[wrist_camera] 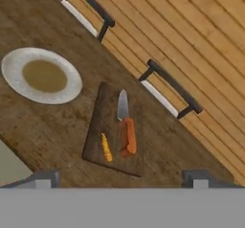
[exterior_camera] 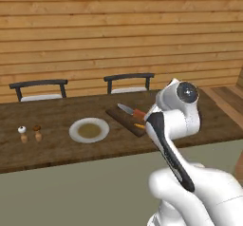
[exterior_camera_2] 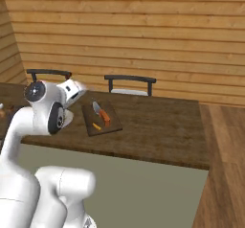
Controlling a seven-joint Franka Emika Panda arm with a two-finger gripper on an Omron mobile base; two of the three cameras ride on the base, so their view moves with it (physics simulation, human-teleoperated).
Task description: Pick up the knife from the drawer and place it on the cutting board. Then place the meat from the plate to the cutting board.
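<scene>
Knife [wrist_camera: 125, 126] and meat [wrist_camera: 106, 147] both lie flat on the cutting board [wrist_camera: 103, 121], side by side and apart from each other. In the hand view the knife's orange-red handle lies nearer the camera and its grey blade runs toward the far board edge, while the small orange-yellow strip of meat sits just left of the handle. The dark brown board rests on the wooden table [wrist_camera: 28, 121]. On the same table, beside the board but not touching it, stands the round pale plate [wrist_camera: 14, 74] with its brownish centre bare.

The end effector [wrist_camera: 122, 176] hangs above the near edge of the board with its two dark fingertips [wrist_camera: 45, 176] spread wide, one at each side of the view, gripping nothing.

From the left base view the white arm covers the right end of the board; two small shakers [exterior_camera: 29, 134] stand near the table's left end. Two dark chairs [exterior_camera: 129, 82] are drawn up at the far side, before a wall of wooden planks [exterior_camera: 118, 25]
</scene>
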